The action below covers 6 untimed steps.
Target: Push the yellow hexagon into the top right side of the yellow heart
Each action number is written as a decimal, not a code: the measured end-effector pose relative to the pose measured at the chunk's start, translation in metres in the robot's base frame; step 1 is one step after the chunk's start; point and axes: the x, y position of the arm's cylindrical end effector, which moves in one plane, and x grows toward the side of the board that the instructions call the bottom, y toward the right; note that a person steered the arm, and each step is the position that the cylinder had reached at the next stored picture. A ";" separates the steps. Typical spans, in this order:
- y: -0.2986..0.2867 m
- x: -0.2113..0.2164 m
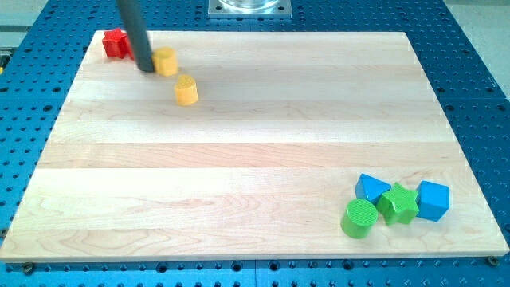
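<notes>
Resting against the left face of the yellow hexagon (166,61), my tip (147,68) sits close to the board's top left corner. No jaws exist on this rod, so nothing is released, clenched or grasped; it only pushes. The rod rises from the tip toward the view's top and partly hides the red block (116,43), which lies just to the tip's left, right in that corner; its shape is a star.

The yellow hexagon is near the top edge, and the yellow heart (186,90) lies a little below and to the right of it, apart, with a narrow gap of bare wood between them. As I judge it, the step in hand is the approach: the hexagon has not yet met the heart. It now stands above and left of the heart, so the next move seems to call for carrying it rightward past the heart's top, then coming round and nudging it down into the upper right side.

Well apart, near the bottom right corner, cluster a green cylinder (359,218), a green star (398,203) and two blue blocks (371,187) (433,200).

The wooden board (239,159) is pale with lengthwise grain, resting on a blue perforated table (478,104). A metal mount (249,7) shows at the top edge.
</notes>
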 end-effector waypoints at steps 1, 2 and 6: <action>0.057 0.035; 0.000 0.030; 0.095 0.022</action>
